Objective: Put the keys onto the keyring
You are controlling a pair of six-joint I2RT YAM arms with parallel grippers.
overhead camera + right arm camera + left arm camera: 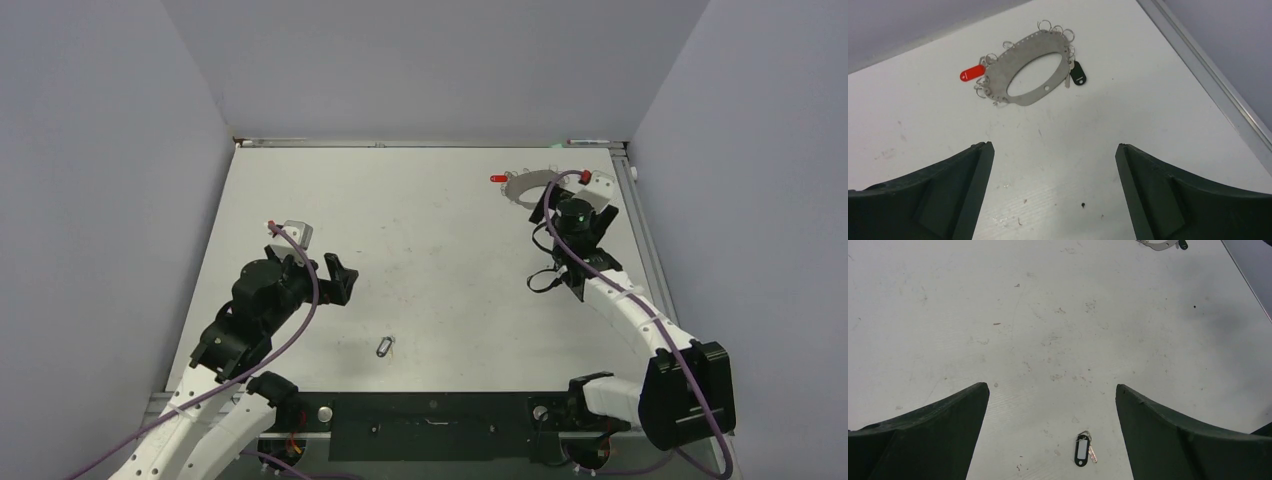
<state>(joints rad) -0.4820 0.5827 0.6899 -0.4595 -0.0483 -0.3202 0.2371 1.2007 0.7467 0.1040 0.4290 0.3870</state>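
The keys (1082, 449), a dark oval fob with a pale label and a short silvery key beside it, lie flat on the bench (430, 230) close to its near edge, a little left of centre. They are well apart from the keyring (1053, 44) in the far right corner. The keyring is a flat oval metal plate with a pierced rim carrying small split rings (1057, 29), a red tag (971, 73) on its left and a dark tag (1078, 75) on its right. With the two so far apart, the arms appear to share the work: one fetches and the other steadies.

The left claw (1052, 386) hangs above the bench with its jaws spread wide and nothing between them. It is tipped forward, so the keys sit low in its wrist view, just ahead of the gap and slightly right of its midline. The arm is bent at the elbow and reaches in from the near left.

The right claw (1054, 145) is also spread wide and empty. That arm stretches far up the right side, angled down at the keyring, which lies ahead of the fingers and untouched. No grasp has begun, so I judge the task to be at its approach stage.
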